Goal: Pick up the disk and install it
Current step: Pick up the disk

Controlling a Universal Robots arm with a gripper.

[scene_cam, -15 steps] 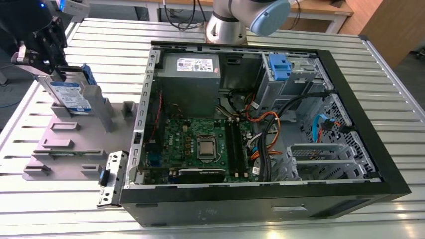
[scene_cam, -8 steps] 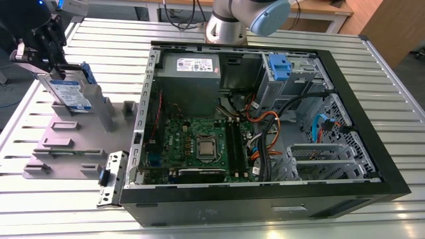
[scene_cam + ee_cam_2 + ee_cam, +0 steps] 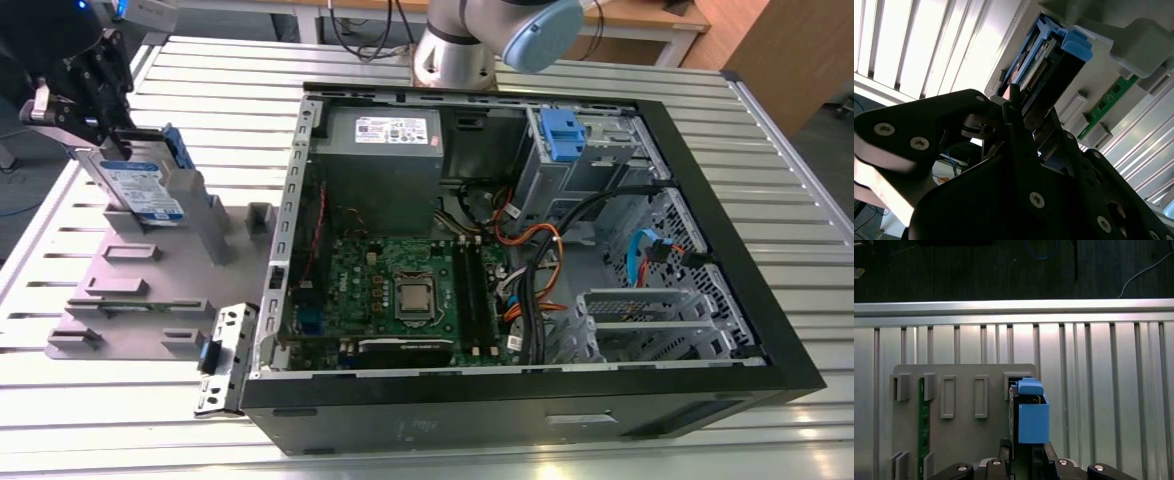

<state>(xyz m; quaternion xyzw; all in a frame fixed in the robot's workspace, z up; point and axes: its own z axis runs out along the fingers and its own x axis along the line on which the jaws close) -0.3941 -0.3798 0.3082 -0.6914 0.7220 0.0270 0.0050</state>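
Nearest in the exterior view, the open computer case lies on the slatted worktop. Beside it, the disk stands upright in a grey fixture. Farthest, the tool meets the disk's top end; whether it is clamped I cannot tell.

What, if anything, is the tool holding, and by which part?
It cannot be told: the tool is at the end of the disk opposite its blue handle.

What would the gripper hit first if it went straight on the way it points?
The disk: the gripper sits right at its end, in line with it. Beyond is the grey holder it stands in. Depth is unclear; they may already touch.
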